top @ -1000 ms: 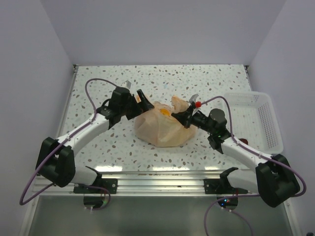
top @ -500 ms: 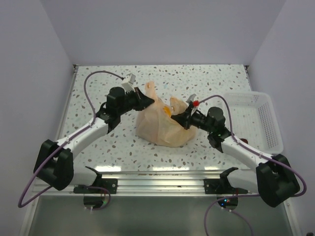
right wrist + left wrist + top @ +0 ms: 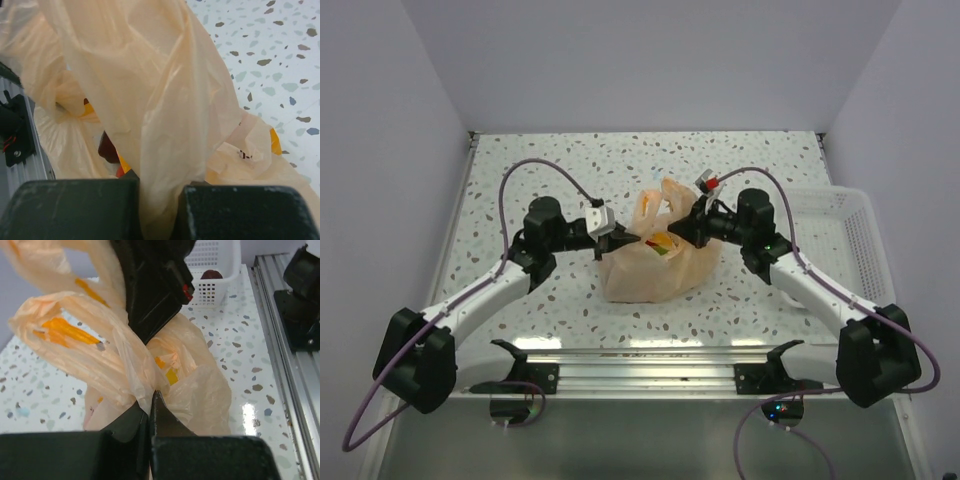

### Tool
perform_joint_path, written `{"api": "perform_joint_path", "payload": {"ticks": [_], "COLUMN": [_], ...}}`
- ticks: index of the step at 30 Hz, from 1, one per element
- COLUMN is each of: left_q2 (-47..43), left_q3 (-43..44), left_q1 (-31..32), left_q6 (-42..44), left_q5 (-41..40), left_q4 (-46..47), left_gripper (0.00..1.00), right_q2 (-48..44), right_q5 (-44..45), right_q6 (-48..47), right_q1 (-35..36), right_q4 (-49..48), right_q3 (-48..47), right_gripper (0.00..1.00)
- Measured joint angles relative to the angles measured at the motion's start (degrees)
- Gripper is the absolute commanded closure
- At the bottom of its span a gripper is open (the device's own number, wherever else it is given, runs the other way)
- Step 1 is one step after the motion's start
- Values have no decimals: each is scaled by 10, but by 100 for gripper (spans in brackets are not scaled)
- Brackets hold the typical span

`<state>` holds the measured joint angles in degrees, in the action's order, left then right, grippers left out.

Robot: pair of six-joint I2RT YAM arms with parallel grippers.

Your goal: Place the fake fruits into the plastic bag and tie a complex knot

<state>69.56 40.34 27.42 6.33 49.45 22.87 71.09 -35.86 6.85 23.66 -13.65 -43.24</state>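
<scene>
The plastic bag [image 3: 655, 270] stands in the middle of the table, pale peach and crinkly. Its two handle loops [image 3: 660, 200] rise between my grippers. My left gripper [image 3: 620, 236] [image 3: 151, 396] is shut on a gathered strip of the bag's left handle. Facing it from the right, my right gripper [image 3: 687, 226] [image 3: 162, 181] is shut on a wide fold of the other handle [image 3: 150, 100]. Fake fruits [image 3: 663, 243] show yellow, orange and green in the bag's mouth. A dark maroon piece [image 3: 107, 146] shows through the plastic. The knot is out of view.
A white perforated basket [image 3: 865, 250] [image 3: 212, 260] stands at the right edge of the table, with a dark maroon piece [image 3: 212, 274] inside. The aluminium rail [image 3: 640, 362] with the arm bases runs along the near edge. White walls enclose the table.
My left gripper has shut on the bag's handle and swung up to the bag's left side. My right gripper has stayed shut on its handle, and the bag now stands taller.
</scene>
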Motion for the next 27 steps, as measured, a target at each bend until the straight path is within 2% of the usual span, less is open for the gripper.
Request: {"api": "perform_joint_path", "payload": {"ticks": [3,4,5,6,7,9,10,12,14,16,19,25,26,27], "left_q2": [-13,-15,-15,-14,-14,-11,-9,0,13,27,47,54,54,53], "left_q3": [-1,-1,-1,-1,-1,-1,-1,2,10,23,46,52,52,51], "left_q1": [10,13,16,16,16,16,16,16,16,16,16,15,14,14], "left_q6": [105,134,160,177,183,170,158,130,100,72,32,-10,-12,-12], "left_q5": [31,37,41,42,40,23,12,-9,-25,-36,-48,-83,-90,-99], "left_q4": [-21,-28,-33,-41,-43,-37,-34,-33,-34,-38,-43,-41,-41,-41], "left_gripper": [99,83,75,59,52,47,39,31,29,22,20,10,3,0], "right_q2": [5,6,6,6,6,6,6,6,5,5,4,-7,-8,-10], "right_q5": [-14,-16,-19,-24,-28,-35,-40,-44,-45,-47,-46,-46,-45,-44], "right_q6": [0,0,0,0,0,0,0,1,1,2,2,11,12,13], "right_q1": [0,0,0,0,0,0,0,0,0,0,0,0,0,0], "right_q4": [20,26,31,34,36,35,34,31,26,24,24,15,15,14], "right_q3": [-3,-3,-3,-3,-3,-2,-2,0,6,12,16,25,25,26], "right_gripper": [100,100,100,100,100,100,100,100,100,100,100,100,100,100]}}
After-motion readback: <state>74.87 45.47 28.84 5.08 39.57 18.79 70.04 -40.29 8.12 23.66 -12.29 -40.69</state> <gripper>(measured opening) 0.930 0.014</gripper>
